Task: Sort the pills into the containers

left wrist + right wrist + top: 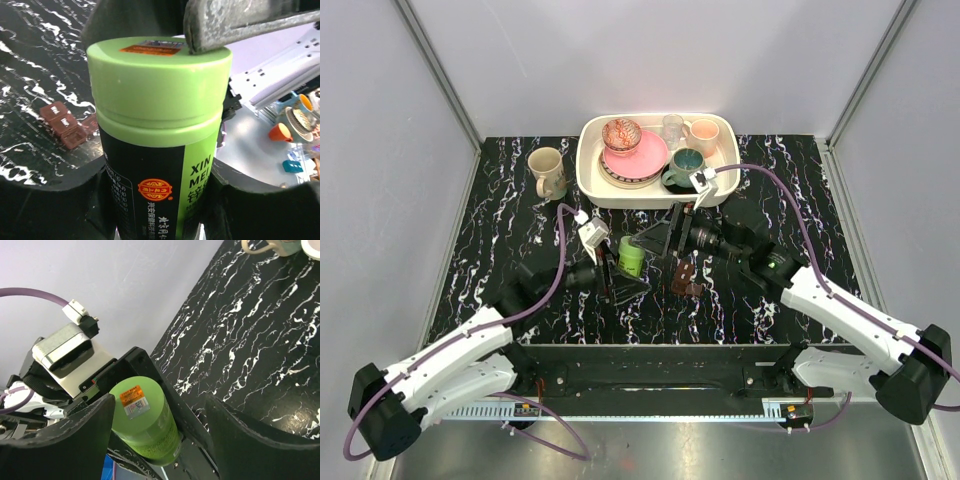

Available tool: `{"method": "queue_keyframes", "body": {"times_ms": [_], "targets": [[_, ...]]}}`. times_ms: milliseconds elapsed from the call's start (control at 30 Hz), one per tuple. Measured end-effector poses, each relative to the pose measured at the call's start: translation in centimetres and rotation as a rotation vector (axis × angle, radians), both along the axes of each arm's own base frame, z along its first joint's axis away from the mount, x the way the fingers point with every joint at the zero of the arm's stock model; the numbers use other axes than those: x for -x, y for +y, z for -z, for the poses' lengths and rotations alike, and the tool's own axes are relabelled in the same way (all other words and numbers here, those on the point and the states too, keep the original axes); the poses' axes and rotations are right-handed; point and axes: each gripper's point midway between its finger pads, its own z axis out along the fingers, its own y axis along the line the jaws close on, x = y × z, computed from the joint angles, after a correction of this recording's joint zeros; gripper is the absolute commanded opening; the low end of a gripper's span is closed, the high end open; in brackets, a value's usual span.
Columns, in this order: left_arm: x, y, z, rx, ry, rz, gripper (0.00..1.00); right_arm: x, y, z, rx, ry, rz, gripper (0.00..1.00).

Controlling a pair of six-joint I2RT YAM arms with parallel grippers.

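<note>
A green-capped pill bottle (632,257) with a black and green label is held in the air above mid-table, and my left gripper (618,268) is shut on its body (160,150). My right gripper (657,243) is open, its wide fingers straddling the green cap (137,402) from above without clamping it; one right finger (235,22) crosses the cap's top in the left wrist view. The containers, a small dark-brown case (684,277) with a row of compartments, lie on the table just right of the bottle and show again (65,125) behind it. No pills show.
A beige mug (548,172) stands at the back left. A white tray (620,199) of bowls, plates and cups sits at the back centre. The black marbled tabletop (490,240) is walled by grey panels on three sides.
</note>
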Motion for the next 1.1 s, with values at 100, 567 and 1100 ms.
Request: {"method": "queue_keyframes", "body": {"times_ms": [100,567,1100], "targets": [[-0.8,0.2,0.5,-0.039,0.003,-0.045,0.0,-0.5,-0.2,0.4,0.013,0.022,0.039,0.79],[-1.7,-0.2,2.6,-0.143,0.047,-0.09,0.0,-0.3,1.2,1.3,0.079,0.064,0.065,0.8],[-1.7,-0.5,2.4,-0.148,0.041,-0.096,0.0,-0.7,1.1,3.4,0.155,0.084,0.12,0.77]]}}
